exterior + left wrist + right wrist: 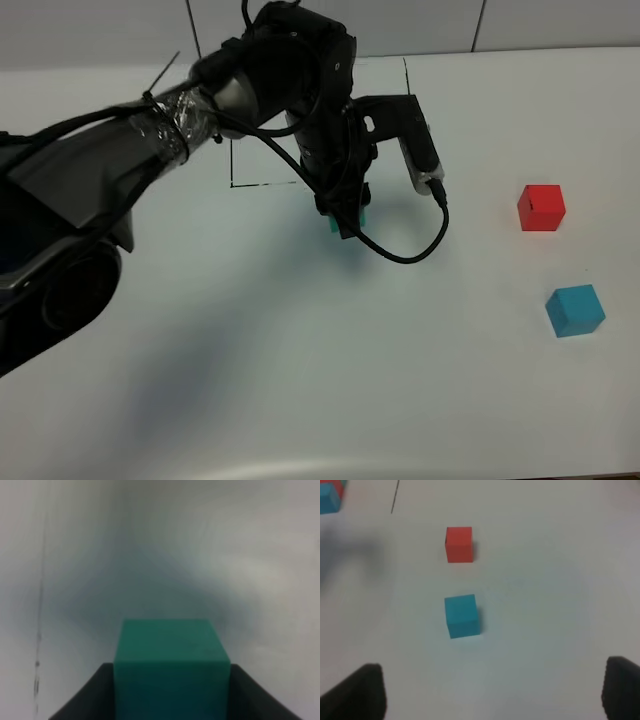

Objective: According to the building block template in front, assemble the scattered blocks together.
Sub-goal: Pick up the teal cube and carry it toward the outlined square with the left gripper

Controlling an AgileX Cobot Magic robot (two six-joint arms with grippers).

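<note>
The white table [300, 380] carries a red cube [541, 208] at 3 o'clock of the high view and a blue cube [575, 310] at 5 o'clock of the red one, near it and apart. Thin black drawn lines [265, 184] mark the surface at 11 o'clock of centre. Of the building block template [329, 500], only a blue and a red cube and a sliver of a green one show, cut by the right wrist view's edge.

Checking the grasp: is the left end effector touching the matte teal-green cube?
Touching. Left wrist view: the matte teal-green cube sits tight between dark fingers of the left end effector, no gap.
</note>
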